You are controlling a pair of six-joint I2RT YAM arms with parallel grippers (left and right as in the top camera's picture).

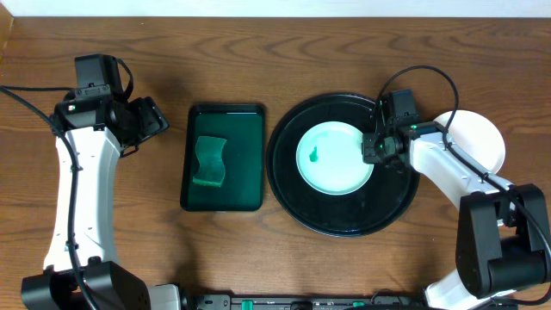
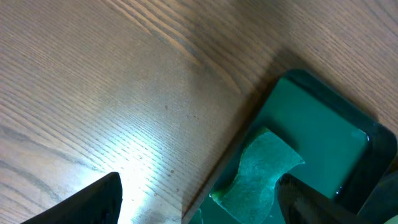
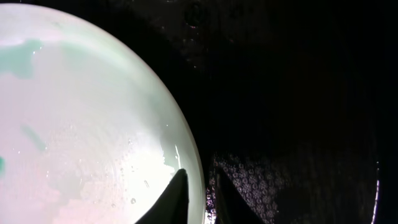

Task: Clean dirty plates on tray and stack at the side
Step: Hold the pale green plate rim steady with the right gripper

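One white plate (image 1: 334, 158) with a small green smear (image 1: 315, 156) lies in the middle of the round black tray (image 1: 288, 185). My right gripper (image 1: 374, 146) is at the plate's right rim. In the right wrist view its two dark fingertips (image 3: 199, 186) stand close together, one on the wet plate (image 3: 81, 112), the other over the black tray (image 3: 298, 93), with the rim between them. A second white plate (image 1: 478, 138) rests on the table right of the tray, partly under my right arm. My left gripper (image 1: 155, 120) hangs wide open at the far left.
A dark green rectangular tray (image 1: 245, 129) holding a green sponge (image 1: 209, 162) sits left of the black tray. In the left wrist view the sponge (image 2: 261, 168) and green tray (image 2: 323, 124) lie ahead of my open left gripper (image 2: 199, 199), over bare wood.
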